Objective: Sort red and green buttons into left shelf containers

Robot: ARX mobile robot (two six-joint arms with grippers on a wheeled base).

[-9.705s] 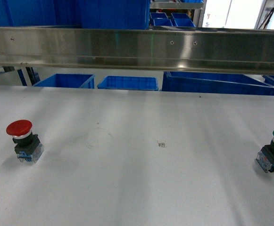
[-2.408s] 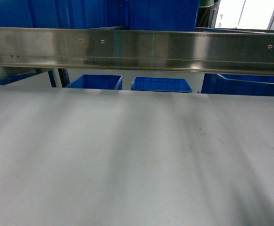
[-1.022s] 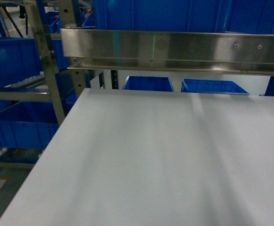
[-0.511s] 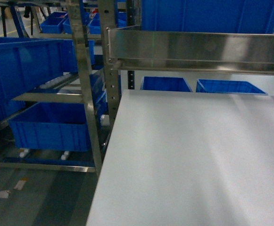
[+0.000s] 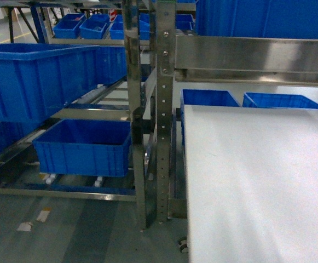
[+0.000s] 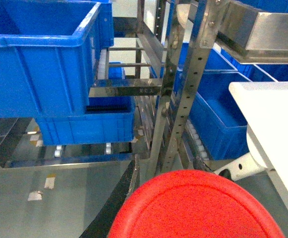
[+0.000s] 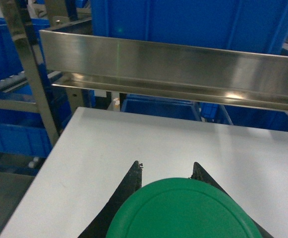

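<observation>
The round red-capped push button (image 6: 196, 206) is pinched in the left gripper (image 6: 183, 198), ahead of which several deep blue ribbed plastic bins (image 6: 37, 54) are racked on a steel shelf frame (image 6: 183, 84). The round green-capped push button (image 7: 183, 210) is clamped by the right gripper (image 7: 166, 173) above a white tabletop (image 7: 134, 139).

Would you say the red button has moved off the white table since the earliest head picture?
Yes. It stood on the white table near its left edge; now the red button sits in the left gripper, off that table's left end, facing the shelf bins.
</observation>
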